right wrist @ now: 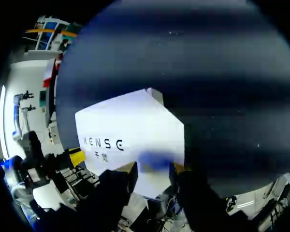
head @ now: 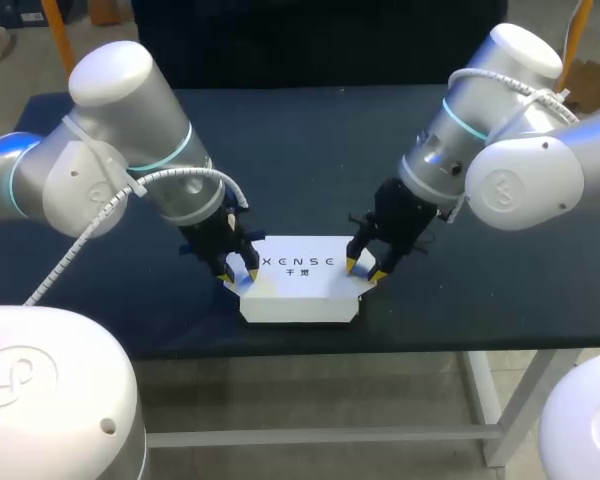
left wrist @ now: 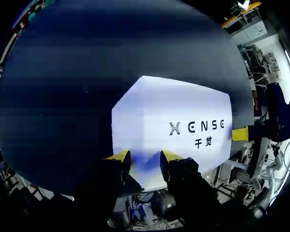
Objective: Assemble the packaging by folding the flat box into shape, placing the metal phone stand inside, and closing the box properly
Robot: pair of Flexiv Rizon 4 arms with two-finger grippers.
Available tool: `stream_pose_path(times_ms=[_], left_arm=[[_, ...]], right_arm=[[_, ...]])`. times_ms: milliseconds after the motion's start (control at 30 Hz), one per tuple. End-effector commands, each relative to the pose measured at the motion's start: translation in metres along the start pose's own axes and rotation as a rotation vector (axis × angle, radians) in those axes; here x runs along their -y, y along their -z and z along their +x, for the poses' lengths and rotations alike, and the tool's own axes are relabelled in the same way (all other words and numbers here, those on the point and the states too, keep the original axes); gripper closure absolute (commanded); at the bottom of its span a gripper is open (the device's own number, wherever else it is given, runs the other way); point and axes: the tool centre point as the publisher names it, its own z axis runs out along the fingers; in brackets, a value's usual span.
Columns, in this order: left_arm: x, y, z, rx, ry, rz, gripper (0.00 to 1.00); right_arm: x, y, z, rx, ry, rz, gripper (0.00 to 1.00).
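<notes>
One flat white rectangular cardboard box (head: 300, 285) with dark lettering on its lid lies folded into shape and closed, lid up, on the dark blue worktop (head: 310, 160). It sits close to the worktop's front edge, roughly midway between the two arms.

At the box's left end is the left end effector (head: 241, 272). Its two yellow-tipped fingers are set a little way apart, tips down on the end of the box. In the left wrist view (left wrist: 144, 157) the white surface shows, shadowed, in the gap between the fingers. They press on the box without clamping it from two sides, so the end effector is open and holds nothing.

Mirroring it at the right end is the right end effector (head: 365, 268). Its fingers are likewise parted, with the tips on that end of the box. The right wrist view (right wrist: 152, 169) shows a shadowed patch of lid between them. It too is open and only touches the box.

Each wrist view catches a yellow tip of the other end effector at the far end of the box. The left arm (head: 130, 150) and the right arm (head: 500, 130) slope down to the box from the two sides.
</notes>
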Motion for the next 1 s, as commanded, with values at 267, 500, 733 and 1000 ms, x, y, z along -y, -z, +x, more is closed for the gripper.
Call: stream_pose_path(times_ms=[267, 500, 733, 1000], left_arm=[[-0.003, -0.002, 0.001, 0.014, -0.005, 0.014, 0.62], [-0.004, -0.003, 0.000, 0.014, -0.009, 0.035, 0.61], [-0.006, -0.006, 0.000, 0.019, -0.019, 0.050, 0.58], [-0.008, -0.008, 0.002, 0.031, -0.043, 0.077, 0.56]], right_arm=[[0.004, -0.002, 0.001, 0.018, 0.003, -0.026, 0.53], [0.006, -0.004, 0.001, 0.023, 0.010, -0.047, 0.53], [0.005, -0.011, -0.002, 0.020, 0.018, -0.062, 0.53], [0.005, -0.013, -0.005, 0.013, 0.038, -0.112, 0.52]])
